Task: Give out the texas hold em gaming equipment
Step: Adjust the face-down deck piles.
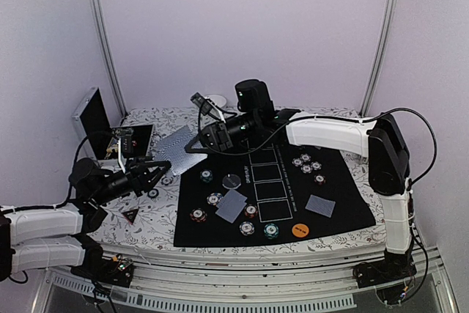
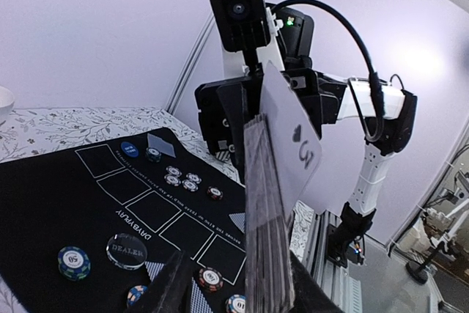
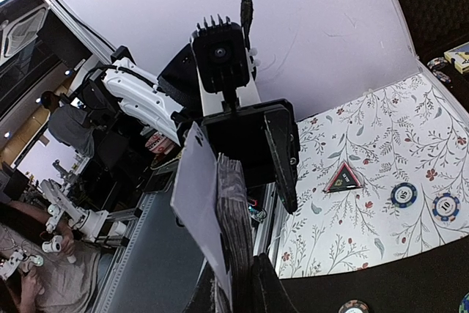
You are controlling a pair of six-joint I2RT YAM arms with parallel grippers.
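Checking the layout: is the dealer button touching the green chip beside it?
Apart. Left wrist view shows bare black mat between dealer button and green chip.

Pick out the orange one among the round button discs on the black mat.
The flat orange disc by the black felt mat's near edge, right of centre. The clear round DEALER disc sits farther back and left.

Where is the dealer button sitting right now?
Top view: the clear DEALER button lies on the black mat, left of the printed boxes, a green chip at its left, a face-down card just nearer the arms.
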